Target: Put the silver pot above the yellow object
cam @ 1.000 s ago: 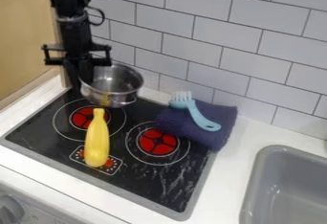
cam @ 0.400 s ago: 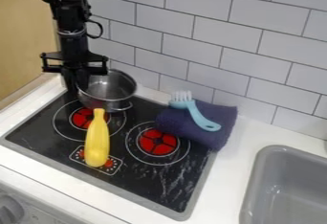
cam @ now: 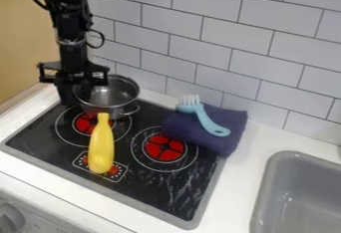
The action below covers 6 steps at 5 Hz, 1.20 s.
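Camera view: the black gripper (cam: 75, 90) hangs toward ten o'clock, its jaws clamped on the silver pot (cam: 114, 97) at the rim's nine o'clock, one outside, one inside. The pot sits at twelve o'clock from the yellow object (cam: 101, 147), above the stove (cam: 156, 192). Whether its base touches, I cannot tell.
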Tool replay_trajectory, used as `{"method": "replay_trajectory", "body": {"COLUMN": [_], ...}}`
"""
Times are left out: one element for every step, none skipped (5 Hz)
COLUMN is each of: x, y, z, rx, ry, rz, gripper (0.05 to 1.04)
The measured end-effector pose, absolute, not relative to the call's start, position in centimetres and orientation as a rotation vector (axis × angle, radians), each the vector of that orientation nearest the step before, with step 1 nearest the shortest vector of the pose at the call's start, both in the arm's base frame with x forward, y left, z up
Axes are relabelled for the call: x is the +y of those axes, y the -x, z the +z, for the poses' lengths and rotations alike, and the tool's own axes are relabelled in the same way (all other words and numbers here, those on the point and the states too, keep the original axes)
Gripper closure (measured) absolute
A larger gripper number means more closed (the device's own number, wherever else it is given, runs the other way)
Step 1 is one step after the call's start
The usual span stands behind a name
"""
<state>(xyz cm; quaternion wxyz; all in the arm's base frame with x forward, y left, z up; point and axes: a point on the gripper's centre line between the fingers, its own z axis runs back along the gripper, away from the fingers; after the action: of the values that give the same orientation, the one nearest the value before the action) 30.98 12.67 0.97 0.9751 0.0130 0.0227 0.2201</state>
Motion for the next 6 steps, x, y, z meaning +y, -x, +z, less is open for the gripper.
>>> {"method": "replay_trajectory", "body": {"x": [12.7,12.6,11.7,8.0,4.9,3.4], "y": [-31.1,-30.9,-31.1,-29.9,-27.9,-24.8], "z": [2.6,4.4,7.2,7.6,8.5,9.6], "rx": [0.020,0.010,-0.045,-0.012,0.024,0.000], "ry": [-0.036,-0.074,-0.082,-0.101,-0.106,-0.058], "rz": [0.454,0.473,0.455,0.297,0.176,0.165], "gripper": [0.246,0.063,0.077,0.085,0.085,0.085]}}
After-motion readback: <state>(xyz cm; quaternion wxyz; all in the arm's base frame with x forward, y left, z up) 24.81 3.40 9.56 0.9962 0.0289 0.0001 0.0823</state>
